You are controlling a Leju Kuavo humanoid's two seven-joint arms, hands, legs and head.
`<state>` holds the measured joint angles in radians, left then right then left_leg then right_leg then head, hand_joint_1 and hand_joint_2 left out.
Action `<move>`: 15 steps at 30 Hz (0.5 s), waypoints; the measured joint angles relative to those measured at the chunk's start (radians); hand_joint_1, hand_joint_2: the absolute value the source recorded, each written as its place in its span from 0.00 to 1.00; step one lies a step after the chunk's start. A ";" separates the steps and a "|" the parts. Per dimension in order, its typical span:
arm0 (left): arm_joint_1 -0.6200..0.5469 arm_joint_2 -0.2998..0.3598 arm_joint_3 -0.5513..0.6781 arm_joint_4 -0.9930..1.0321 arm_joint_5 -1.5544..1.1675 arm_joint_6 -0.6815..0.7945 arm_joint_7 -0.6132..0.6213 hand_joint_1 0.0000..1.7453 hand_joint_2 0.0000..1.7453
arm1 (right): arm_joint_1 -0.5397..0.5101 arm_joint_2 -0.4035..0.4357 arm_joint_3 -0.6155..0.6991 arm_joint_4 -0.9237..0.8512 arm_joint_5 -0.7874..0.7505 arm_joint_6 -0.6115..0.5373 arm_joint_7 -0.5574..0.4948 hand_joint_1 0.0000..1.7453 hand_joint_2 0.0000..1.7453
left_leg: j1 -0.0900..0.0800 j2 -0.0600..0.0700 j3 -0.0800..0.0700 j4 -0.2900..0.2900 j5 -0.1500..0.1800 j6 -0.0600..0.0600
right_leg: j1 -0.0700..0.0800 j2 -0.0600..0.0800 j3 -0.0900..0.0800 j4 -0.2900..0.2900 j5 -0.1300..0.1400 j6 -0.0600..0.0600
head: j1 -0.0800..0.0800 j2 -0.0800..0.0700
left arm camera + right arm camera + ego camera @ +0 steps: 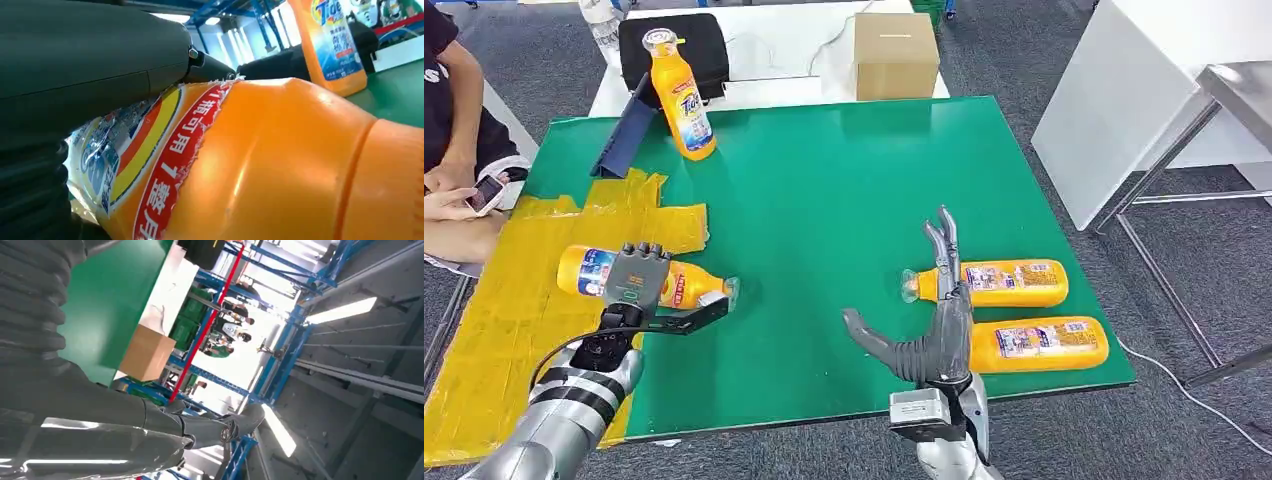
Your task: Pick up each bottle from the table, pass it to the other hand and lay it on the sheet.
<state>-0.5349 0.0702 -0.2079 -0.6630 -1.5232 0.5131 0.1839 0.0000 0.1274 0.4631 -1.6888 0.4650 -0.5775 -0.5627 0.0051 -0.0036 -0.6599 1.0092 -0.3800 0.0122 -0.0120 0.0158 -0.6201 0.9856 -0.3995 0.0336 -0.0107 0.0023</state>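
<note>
Orange plastic marks every bottle here, and there are four. One lies on its side under the left hand (636, 275), at the right edge of the yellow sheet (514, 320), its cap end reaching out over the green table top (824, 180). The left hand's fingers wrap over this held bottle (589, 272); the left wrist view shows its torn label pressed close against the grey hand cover, so the grasp looks firm. Whether the bottle already rests on the sheet or hangs just above it, I cannot tell.

The right hand (934, 335) is empty, with the fingers straight and spread and the thumb held out to the side. It is held high above the level of two bottles that lie flat on the green top near the right edge: the farther bottle (999, 283) and the nearer bottle (1039, 343). Its fingertips point up, well clear of the cap of the farther one.

A fourth, the upright bottle (682, 100), stands at the back of the table beside a dark blue stand (627, 128).

As a judgement, the task is at an early stage: one bottle is being laid down or is about to be let go on the sheet, and no other bottle lies there. Three bottles are left to pick up, pass across and lay down, and the two near the right edge look like the natural next ones.
</note>
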 measured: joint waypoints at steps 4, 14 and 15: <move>-0.008 -0.002 0.019 0.019 0.029 -0.005 0.017 1.00 1.00 | 0.000 0.000 0.000 0.000 0.017 0.004 0.010 0.00 1.00 | 0.000 0.000 0.000 0.000 0.000 0.000 | 0.000 0.000 0.000 0.000 0.000 0.000 | 0.000 0.000; -0.026 -0.005 0.083 0.079 0.060 0.016 0.037 0.00 1.00 | -0.001 0.002 0.000 0.003 0.047 0.020 0.040 0.00 1.00 | 0.000 0.000 0.000 0.000 0.000 0.000 | 0.000 0.000 0.000 0.000 0.000 0.000 | 0.000 0.000; -0.026 -0.006 0.088 0.082 0.060 0.022 0.037 0.00 1.00 | -0.001 0.002 0.000 0.005 0.048 0.020 0.043 0.00 1.00 | 0.000 0.000 0.000 0.000 0.000 0.000 | 0.000 0.000 0.000 0.000 0.000 0.000 | 0.000 0.000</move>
<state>-0.5609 0.0637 -0.1198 -0.5810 -1.4630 0.5348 0.2213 -0.0010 0.1293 0.4627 -1.6834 0.5131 -0.5573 -0.5199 0.0051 -0.0039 -0.6598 1.0092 -0.3800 0.0122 -0.0120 0.0157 -0.6198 0.9856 -0.3995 0.0336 -0.0111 0.0023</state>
